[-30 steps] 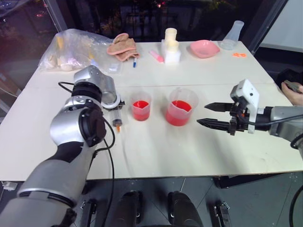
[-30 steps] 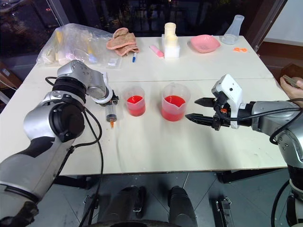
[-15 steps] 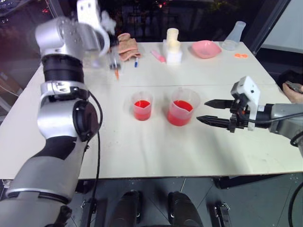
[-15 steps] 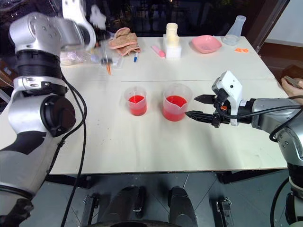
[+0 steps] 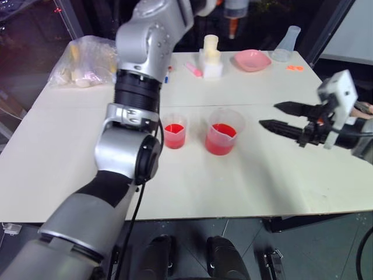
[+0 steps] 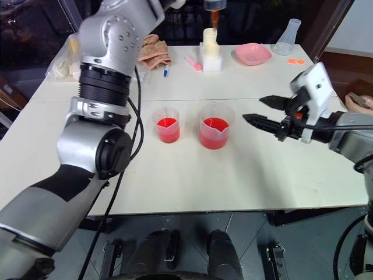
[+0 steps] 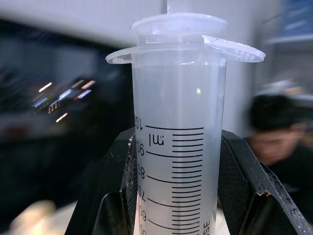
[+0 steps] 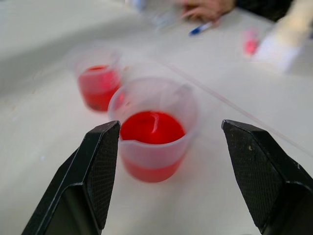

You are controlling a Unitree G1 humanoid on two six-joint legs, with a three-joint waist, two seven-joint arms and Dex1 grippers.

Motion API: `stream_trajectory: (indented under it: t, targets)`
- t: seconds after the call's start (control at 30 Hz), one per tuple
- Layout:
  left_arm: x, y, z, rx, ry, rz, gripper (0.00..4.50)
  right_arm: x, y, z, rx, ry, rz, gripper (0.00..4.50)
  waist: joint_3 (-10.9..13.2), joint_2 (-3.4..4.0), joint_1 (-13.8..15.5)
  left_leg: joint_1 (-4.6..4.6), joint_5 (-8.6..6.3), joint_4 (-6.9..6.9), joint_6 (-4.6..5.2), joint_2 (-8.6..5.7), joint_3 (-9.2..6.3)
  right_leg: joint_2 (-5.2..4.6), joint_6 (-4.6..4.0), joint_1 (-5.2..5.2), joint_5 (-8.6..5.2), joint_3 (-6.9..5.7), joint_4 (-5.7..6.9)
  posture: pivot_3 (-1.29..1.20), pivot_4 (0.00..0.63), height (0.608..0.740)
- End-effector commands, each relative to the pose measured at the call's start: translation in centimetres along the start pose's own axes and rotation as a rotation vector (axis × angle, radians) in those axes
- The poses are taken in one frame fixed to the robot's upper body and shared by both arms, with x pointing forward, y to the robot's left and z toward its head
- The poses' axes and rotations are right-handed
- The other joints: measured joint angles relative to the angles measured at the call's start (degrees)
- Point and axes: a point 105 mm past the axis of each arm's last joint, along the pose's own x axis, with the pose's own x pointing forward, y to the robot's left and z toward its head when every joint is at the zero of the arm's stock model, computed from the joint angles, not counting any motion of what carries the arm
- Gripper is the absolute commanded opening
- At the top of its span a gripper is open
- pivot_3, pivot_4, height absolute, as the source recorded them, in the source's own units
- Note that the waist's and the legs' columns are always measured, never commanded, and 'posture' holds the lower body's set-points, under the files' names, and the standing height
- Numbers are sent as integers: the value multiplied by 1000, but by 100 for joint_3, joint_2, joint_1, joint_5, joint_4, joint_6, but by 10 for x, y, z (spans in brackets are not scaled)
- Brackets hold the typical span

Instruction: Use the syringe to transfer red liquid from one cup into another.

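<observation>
My left gripper is shut on the clear barrel of the syringe. It is held high over the back of the table, and its orange tip points down. The wide lipped cup with red liquid stands mid-table. The narrower cup, also holding red liquid, stands just to its left. To the right of the wide cup my right gripper hovers open and empty, pointing at it.
Along the back of the table lie a plastic bag, a cloth, a pink marker, a blue pen, white blocks, a pink bowl and a clear flask. A person's hand rests at the right edge.
My left arm has swung the syringe from the table beside the narrower cup up and to the right, high over the back. My right gripper rose slightly and stayed open.
</observation>
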Motion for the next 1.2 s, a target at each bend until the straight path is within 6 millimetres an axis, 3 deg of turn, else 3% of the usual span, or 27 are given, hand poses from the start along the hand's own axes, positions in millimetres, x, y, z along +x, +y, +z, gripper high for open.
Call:
stream_trajectory:
  t: [0.03, 0.33, 0.53, 0.73, 0.9, 1.2]
  targets:
    - [0, -23, -14, -2, -2, -135, 1606, -16, 7, 30, -15, -122, -32, 3445, -2, 2, 3, 4, 0, 0, 1, 0, 0, 0, 0, 5, 0, 0, -1, 0, 150, 740]
    - [-24, -45, -76, -4, 67, -262, 1606, -35, 26, 74, 112, -381, 14, 3445, -1, 3, 10, 4, -4, 6, 10, 2, 0, -1, -1, 7, 0, 4, -1, 0, 150, 740]
    - [-46, -50, -99, 56, 72, -314, 1606, -31, 18, 95, 246, -509, -20, 3445, -1, 3, 3, 5, -4, 8, 13, 3, 3, -2, -2, 11, -1, 7, -7, 0, 150, 740]
    - [-63, -46, -118, 43, 123, -290, 1606, -15, 24, 95, 315, -482, 3, 3445, -2, 3, 5, 3, -6, 11, 20, 4, 5, -1, -2, 13, -1, 6, -10, 0, 150, 740]
    - [-76, -39, -140, 13, 175, -242, 1606, 5, 17, 82, 388, -419, -39, 3445, -2, 3, 5, 4, -7, 17, 24, 5, 6, 0, -2, 18, -1, 5, -13, 0, 150, 740]
    - [-88, -34, -165, -3, 238, -200, 1606, 20, 18, 73, 433, -348, -45, 3445, -2, 4, 7, 3, -11, 17, 33, 5, 6, 0, -1, 25, -1, 1, -28, 0, 150, 740]
